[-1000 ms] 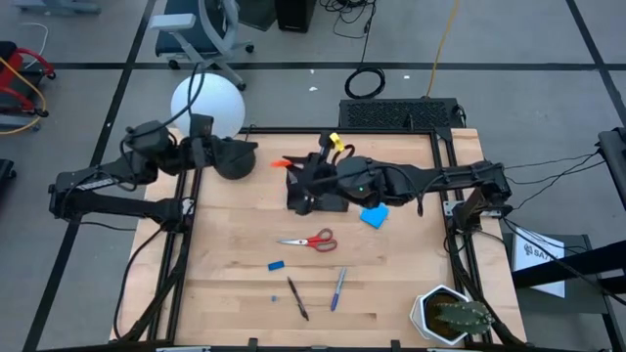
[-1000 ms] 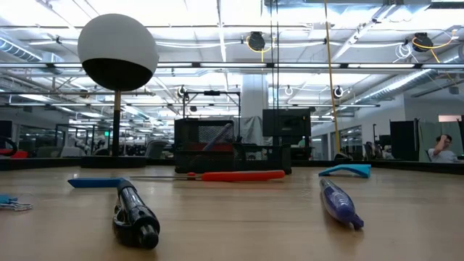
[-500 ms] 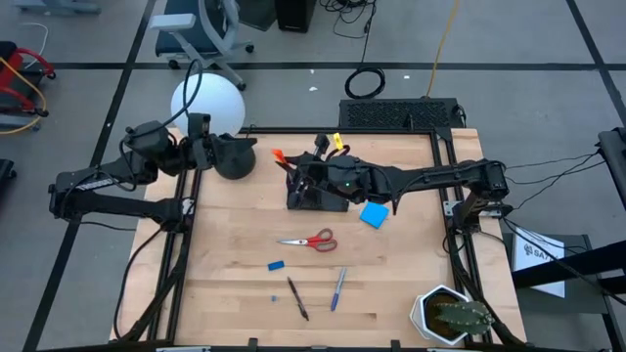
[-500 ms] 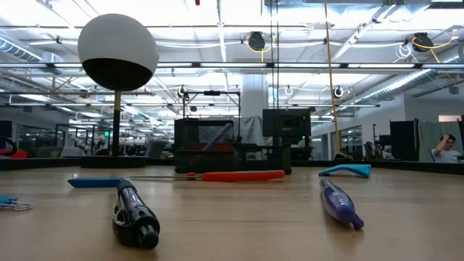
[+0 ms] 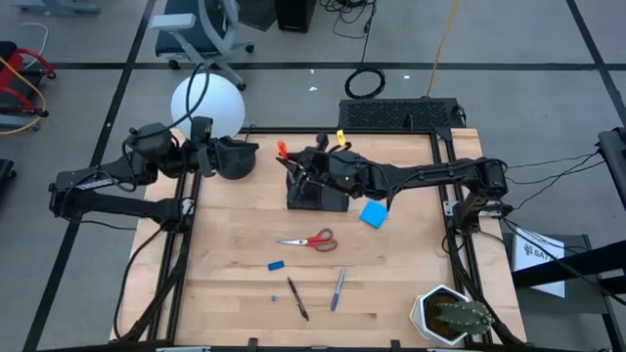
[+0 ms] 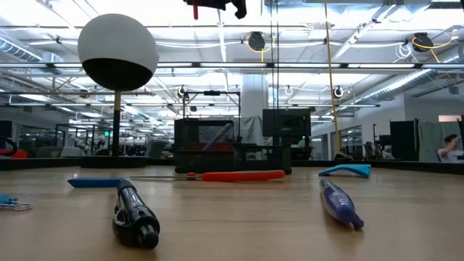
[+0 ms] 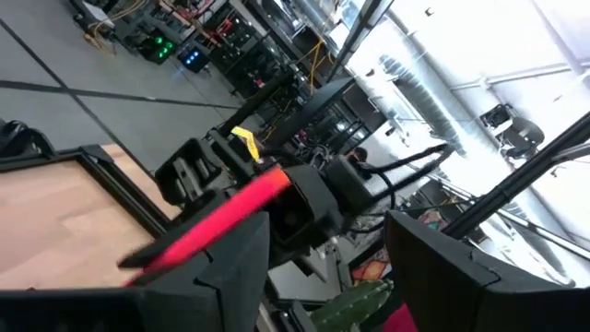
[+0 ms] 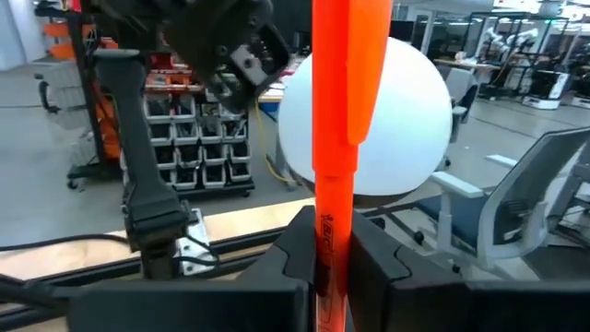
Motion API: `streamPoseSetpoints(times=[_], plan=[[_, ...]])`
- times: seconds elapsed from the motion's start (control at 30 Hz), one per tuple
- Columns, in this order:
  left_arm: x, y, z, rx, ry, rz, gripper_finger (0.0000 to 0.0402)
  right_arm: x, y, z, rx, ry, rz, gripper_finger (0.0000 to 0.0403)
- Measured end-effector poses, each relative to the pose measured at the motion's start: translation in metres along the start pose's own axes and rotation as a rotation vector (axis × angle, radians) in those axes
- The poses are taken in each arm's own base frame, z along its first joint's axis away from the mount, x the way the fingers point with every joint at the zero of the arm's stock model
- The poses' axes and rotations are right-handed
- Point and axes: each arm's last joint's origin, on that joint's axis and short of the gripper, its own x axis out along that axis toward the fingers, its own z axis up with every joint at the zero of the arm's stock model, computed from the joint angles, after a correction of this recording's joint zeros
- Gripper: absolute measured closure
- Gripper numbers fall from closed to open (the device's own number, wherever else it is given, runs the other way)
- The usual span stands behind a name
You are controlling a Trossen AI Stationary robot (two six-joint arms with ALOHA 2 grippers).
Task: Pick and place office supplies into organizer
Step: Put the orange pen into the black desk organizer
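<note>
Placing step: right claw (image 5: 291, 161) clamped on orange pen (image 8: 334, 138), raised over organizer (image 5: 316, 193). Left claw (image 5: 207, 156) waiting open beside lamp base (image 5: 235, 156). Next, probably: lowering pen into a compartment, then releasing.

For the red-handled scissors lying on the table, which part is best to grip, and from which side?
Probably the narrow neck of the red-handled scissors, between handles and blades, coming straight down from above. They lie flat with bare table around, and the blades look too thin for the jaws.

The orange pen (image 8: 334, 138) runs out past the right wrist view's top and bottom edges. In the low view only part of the right hand (image 6: 215, 7) shows, at the top edge. The organizer (image 5: 316, 193) compartments are indistinguishable from above.
</note>
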Motion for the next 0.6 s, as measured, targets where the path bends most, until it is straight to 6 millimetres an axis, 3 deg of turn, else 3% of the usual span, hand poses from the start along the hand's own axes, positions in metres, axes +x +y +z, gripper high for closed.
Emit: streamPoseSetpoints(times=[0.6], plan=[[0.0,0.0,0.0,0.029,-0.008,0.008,0.0181,0.011,-0.027,-0.007,0.017,-0.015,0.007,0.038]])
